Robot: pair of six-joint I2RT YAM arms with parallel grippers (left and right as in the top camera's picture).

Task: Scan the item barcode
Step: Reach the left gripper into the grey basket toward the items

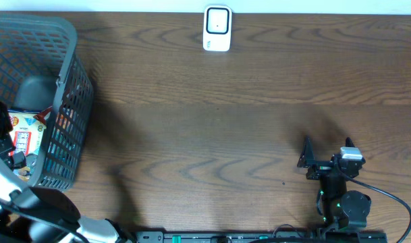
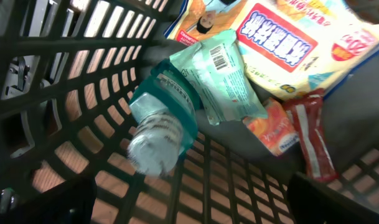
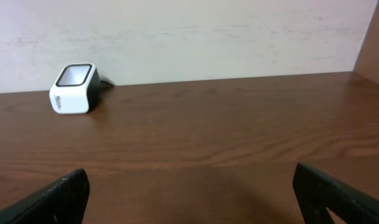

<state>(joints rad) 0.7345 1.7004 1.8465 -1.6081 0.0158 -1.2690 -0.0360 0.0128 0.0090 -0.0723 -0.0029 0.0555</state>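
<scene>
Spread to the bottom corners of the left wrist view, the left gripper (image 2: 189,208) is open and grips nothing. Its dark fingers (image 2: 338,202) hang inside the grey plastic basket (image 2: 71,56), with bare mesh side wall between them. Just ahead of the gap, nearer the left-hand finger, a teal-wrapped cylinder (image 2: 161,127) lies tilted with its pale end towards the camera. Touching its upper side is a mint-green pouch (image 2: 229,93), face up, with a printed barcode (image 2: 221,59) plainly showing near its far end. Ahead of the right-hand finger, an orange packet (image 2: 273,127) and a red sachet (image 2: 313,140) lie side by side against the pouch's near corner. Beyond them a large yellow-and-white snack bag (image 2: 301,50) with a red label rests partly under the pouch's far edge. Another printed packet (image 2: 198,22) lies farthest in. On the other side, the right gripper (image 3: 189,199) also stands wide open and empty. Its fingers (image 3: 58,199) are well above the brown wooden table (image 3: 208,124), with only bare wood between them. Well ahead, beyond the left-hand finger, the white barcode scanner (image 3: 74,89) stands on the table with its dark window facing up, close to the pale wall (image 3: 177,31). It is well apart from the basket and the pouch.
</scene>
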